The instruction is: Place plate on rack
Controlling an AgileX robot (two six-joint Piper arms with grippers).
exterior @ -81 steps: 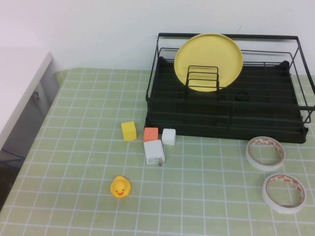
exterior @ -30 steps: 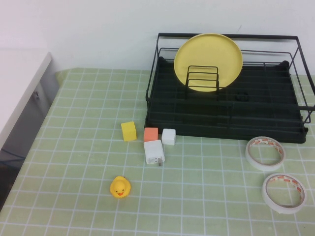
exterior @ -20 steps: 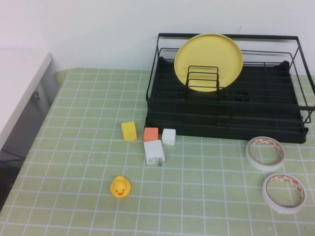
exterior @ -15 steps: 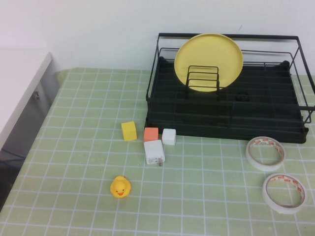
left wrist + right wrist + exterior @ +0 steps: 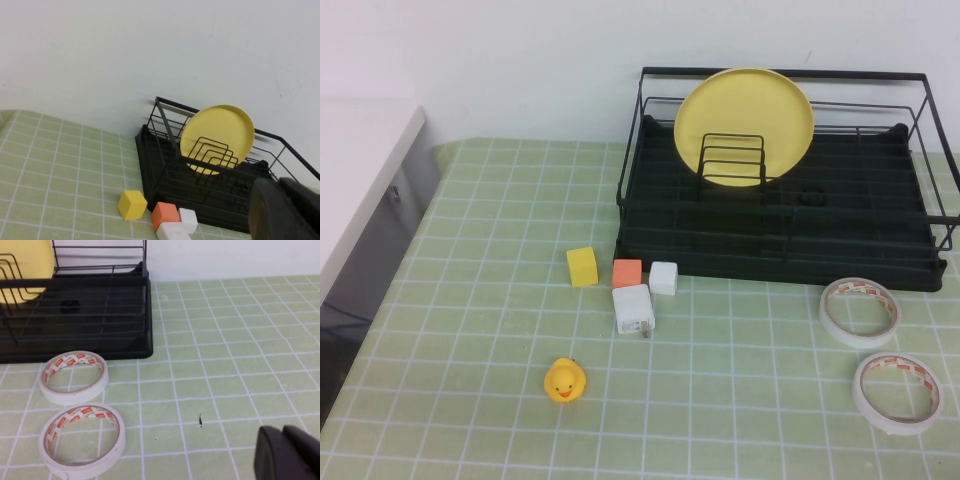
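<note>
The pale-yellow plate (image 5: 743,125) stands upright in the black wire rack (image 5: 780,235), leaning behind the upright dividers (image 5: 731,160). It also shows in the left wrist view (image 5: 217,136) and at the edge of the right wrist view (image 5: 25,270). Neither arm shows in the high view. My left gripper (image 5: 286,210) is shut and empty, held off to the left, away from the rack (image 5: 165,170). My right gripper (image 5: 287,452) is shut and empty, low over the table to the right of the rack (image 5: 100,315).
A yellow cube (image 5: 582,266), an orange cube (image 5: 627,273), a small white cube (image 5: 663,278) and a white charger (image 5: 633,309) lie in front of the rack's left corner. A rubber duck (image 5: 564,380) sits nearer. Two tape rolls (image 5: 859,311) (image 5: 896,392) lie at the front right.
</note>
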